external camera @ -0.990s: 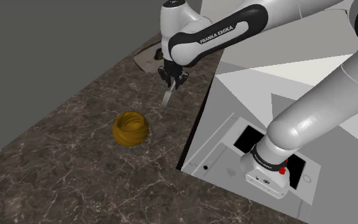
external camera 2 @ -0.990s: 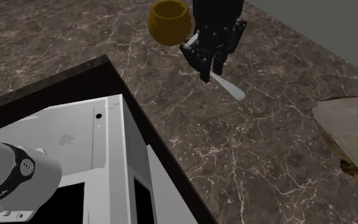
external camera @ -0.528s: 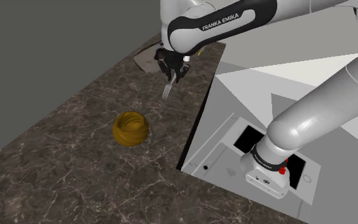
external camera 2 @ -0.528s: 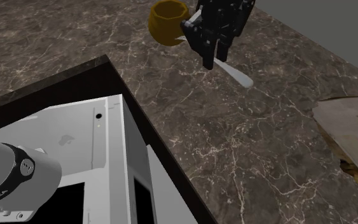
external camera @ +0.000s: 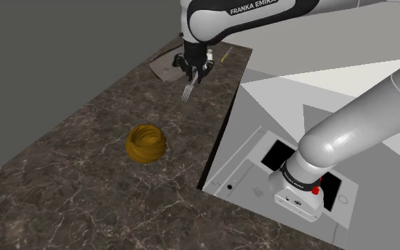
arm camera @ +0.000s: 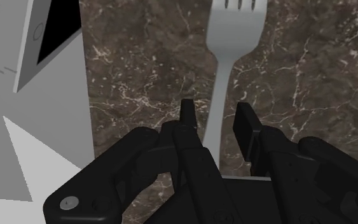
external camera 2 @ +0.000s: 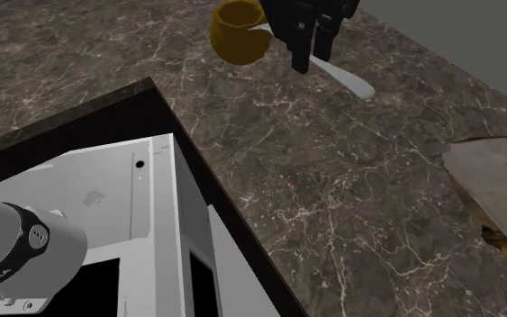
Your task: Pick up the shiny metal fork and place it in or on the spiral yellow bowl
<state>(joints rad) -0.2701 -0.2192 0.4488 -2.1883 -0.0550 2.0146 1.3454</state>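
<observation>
**Raised since a second ago: fork in grip, above the counter**

Your gripper [arm camera: 217, 114] now sits higher than it did a second ago. Its two black fingers are clamped on the handle of the grey fork [arm camera: 234, 44], tines pointing away from the hand. The fork hangs over the dark marble counter [external camera: 84, 192]. The ribbed yellow bowl [external camera: 146, 143] stands on that counter, well apart from the fork, toward the shoulder view's lower left.

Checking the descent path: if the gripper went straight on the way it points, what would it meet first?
Likely the dark marbled countertop: the fork held in the gripper lies crosswise above it. The yellow bowl sits off that line.
</observation>
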